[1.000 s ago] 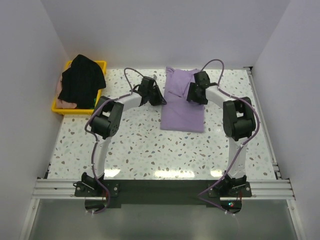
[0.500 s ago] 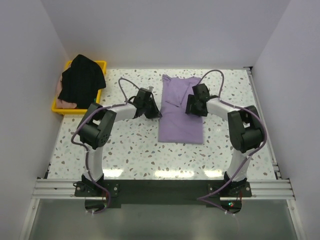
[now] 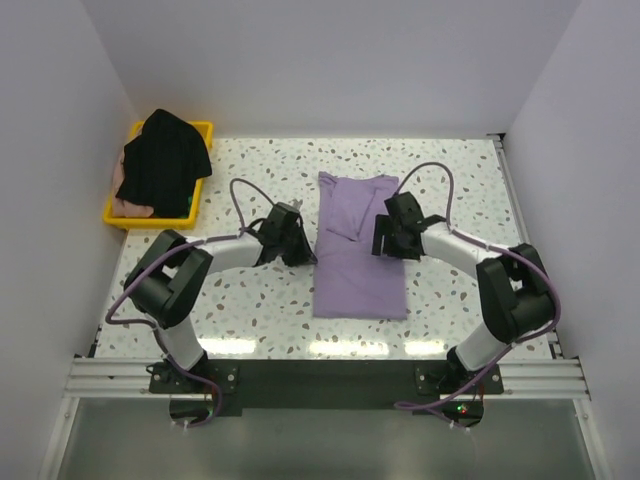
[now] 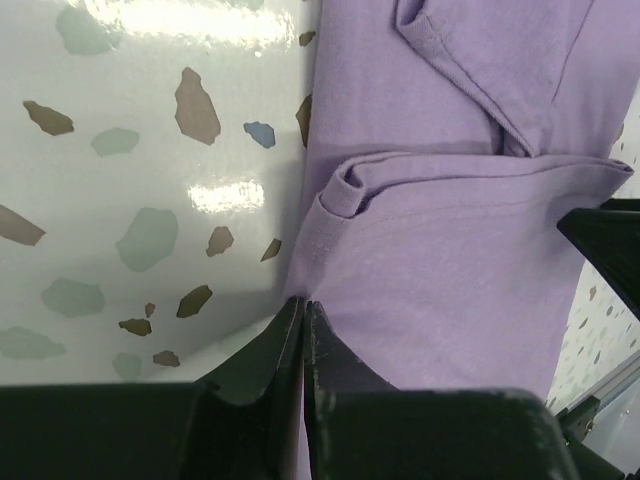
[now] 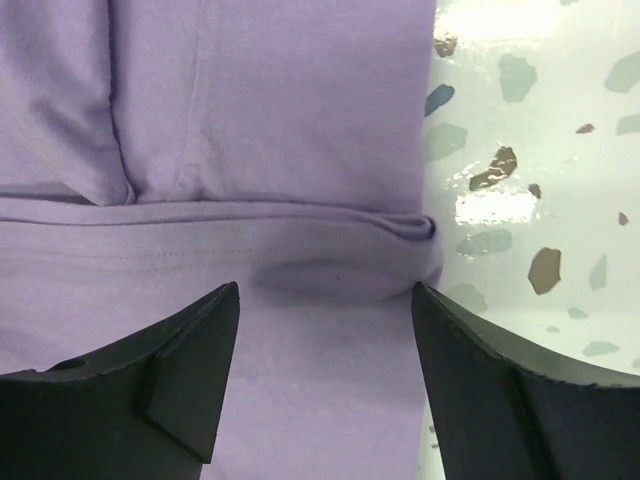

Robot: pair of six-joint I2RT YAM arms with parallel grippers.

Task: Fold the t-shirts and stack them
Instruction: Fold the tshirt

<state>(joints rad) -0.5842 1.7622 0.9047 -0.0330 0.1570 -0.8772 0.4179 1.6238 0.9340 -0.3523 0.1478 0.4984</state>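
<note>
The lavender-purple t-shirt (image 3: 358, 262) lies folded into a long strip in the middle of the table, with a sleeve folded over its far end. My left gripper (image 3: 303, 250) sits at the strip's left edge. In the left wrist view its jaws (image 4: 303, 305) are shut, with the cloth's edge (image 4: 450, 270) puckered up into the tips. My right gripper (image 3: 392, 238) hangs over the right edge, open, its jaws (image 5: 323, 288) astride a cross fold of the shirt (image 5: 300, 120). The black t-shirt (image 3: 165, 160) is heaped over the pale pink one (image 3: 130, 207).
The yellow tray (image 3: 203, 128) holding the black and pink shirts stands at the far left corner. White walls close in the speckled table (image 3: 240, 300) on three sides. A metal rail (image 3: 320, 375) runs along the near edge by the arm bases.
Both grippers have drawn back toward the near edge, and the lavender shirt has slid toward me with them. The right jaws have widened very slightly.
</note>
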